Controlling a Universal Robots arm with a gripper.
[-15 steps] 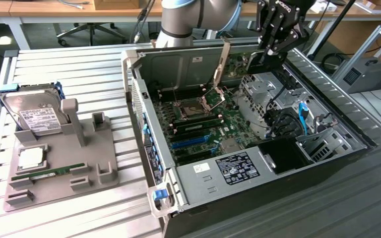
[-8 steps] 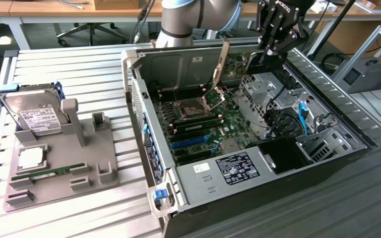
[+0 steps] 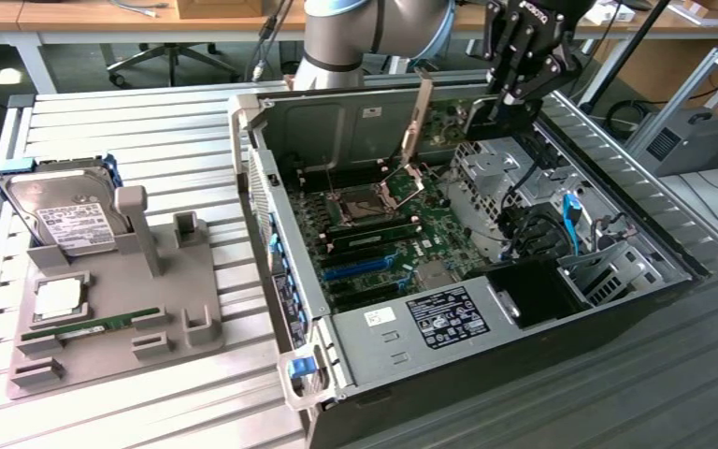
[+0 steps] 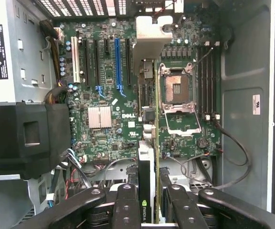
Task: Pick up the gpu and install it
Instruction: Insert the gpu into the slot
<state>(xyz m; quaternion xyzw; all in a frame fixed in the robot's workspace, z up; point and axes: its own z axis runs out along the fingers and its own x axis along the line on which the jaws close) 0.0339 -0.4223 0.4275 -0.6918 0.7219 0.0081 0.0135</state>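
Observation:
The gpu is held edge-on between my fingers, its black cooler side carrying a green logo and its silver end bracket at the far end. My gripper is shut on it above the motherboard of the open computer case. The card hangs over the strip between the expansion slots and the open CPU socket. In the exterior view my gripper hovers over the case's far end with the gpu under it, clear of the board.
A blue slot and black slots lie beside the card. A black shroud and loose cables flank the board. On the exterior view's left, a grey fixture holds a hard drive, a CPU and a memory stick.

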